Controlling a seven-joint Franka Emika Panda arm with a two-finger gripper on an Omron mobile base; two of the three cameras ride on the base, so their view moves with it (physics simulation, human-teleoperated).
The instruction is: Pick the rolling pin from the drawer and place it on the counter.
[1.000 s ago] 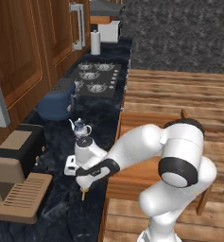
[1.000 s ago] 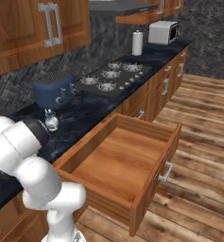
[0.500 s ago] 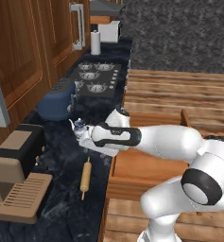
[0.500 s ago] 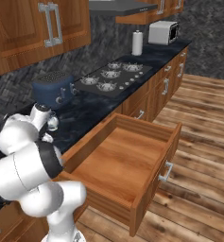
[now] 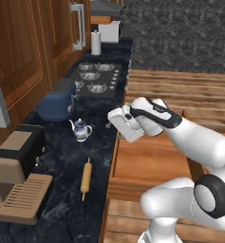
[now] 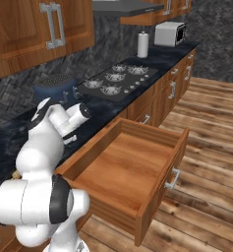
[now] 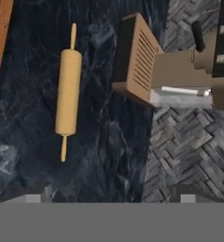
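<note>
Counter point(image 5: 61, 190) has the rolling pin point(image 5: 86, 176) lying flat on it, beside the coffee machine point(image 5: 16, 182), well clear of the edge so prob won't roll off. Drawer point(image 6: 123, 170) open, bare inside. Arm's folded up over the counter edge, gripper point(image 5: 124, 124) w/ jaws apart, holding nothing.

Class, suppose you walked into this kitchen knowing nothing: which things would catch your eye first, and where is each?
The big white arm reaching over the open, bare drawer stands out first. Next, the pale rolling pin lying alone on the dark counter, nearer than the small teapot and just right of the tan coffee machine.
</note>
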